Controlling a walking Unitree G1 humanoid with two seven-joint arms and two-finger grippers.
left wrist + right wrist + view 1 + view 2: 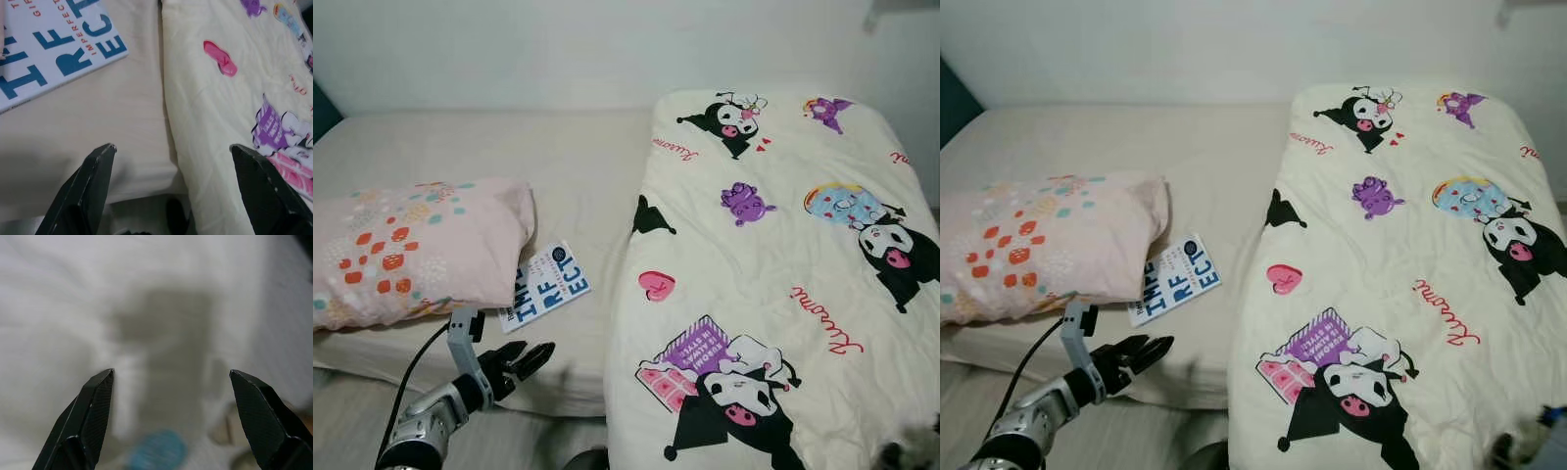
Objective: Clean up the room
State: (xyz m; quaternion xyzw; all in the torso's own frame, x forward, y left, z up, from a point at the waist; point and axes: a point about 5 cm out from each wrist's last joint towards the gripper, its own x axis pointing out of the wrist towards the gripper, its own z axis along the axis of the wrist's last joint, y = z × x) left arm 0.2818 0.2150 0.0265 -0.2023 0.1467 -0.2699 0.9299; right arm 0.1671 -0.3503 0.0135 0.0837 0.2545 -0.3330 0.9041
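White-and-blue book (544, 285) lies on your bed (587, 157), tucked under the pink pillow (411, 245); your left gripper (524, 360) hovers nearby, spread wide, empty; right gripper (171, 377) likewise.

Book (545, 285) partly hidden under pillow (411, 245); right wrist view blurred.

Bed (578, 176) before me, beige sheet, bare in middle. Pink pillow (406, 245) with orange, teal and white dot pattern lies on my left, near bed's front edge. White book (546, 285) with big blue letters lies flat just beside pillow, one corner tucked under pillow's edge, cover up, turned at slant. Cream quilt (773, 284) printed with black-and-white cartoon characters, purple figures and pink hearts covers bed's right half, spread flat, front end hanging over edge.
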